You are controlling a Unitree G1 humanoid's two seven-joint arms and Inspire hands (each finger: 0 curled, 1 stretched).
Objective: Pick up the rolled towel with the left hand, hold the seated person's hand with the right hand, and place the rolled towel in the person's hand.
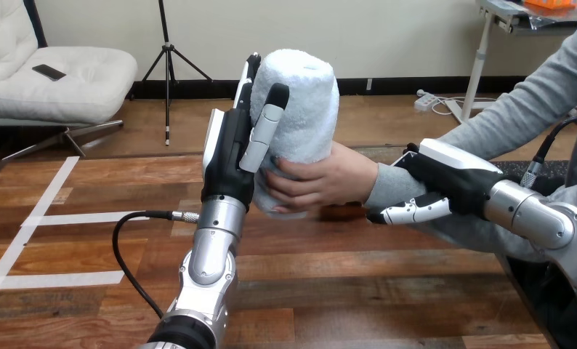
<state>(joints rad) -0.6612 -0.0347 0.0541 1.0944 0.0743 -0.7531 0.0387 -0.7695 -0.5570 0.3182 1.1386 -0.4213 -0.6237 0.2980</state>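
Since the person's hand (325,180) already wraps the rolled white terry towel (304,102), placing looks nearly done.
Left hand (231,153) is open at the towel's left side; right hand (445,182), right of the towel, clasps the person's wrist (387,190) (next, probably: draw the left hand away slowly).

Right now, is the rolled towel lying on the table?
No, the rolled towel stands upright above the table, held low down by the person's hand, with the left hand open beside it.

Bright, even light. The table (358,291) shines faintly; a small shadow lies under the person's hand (322,182), maybe from lights above.
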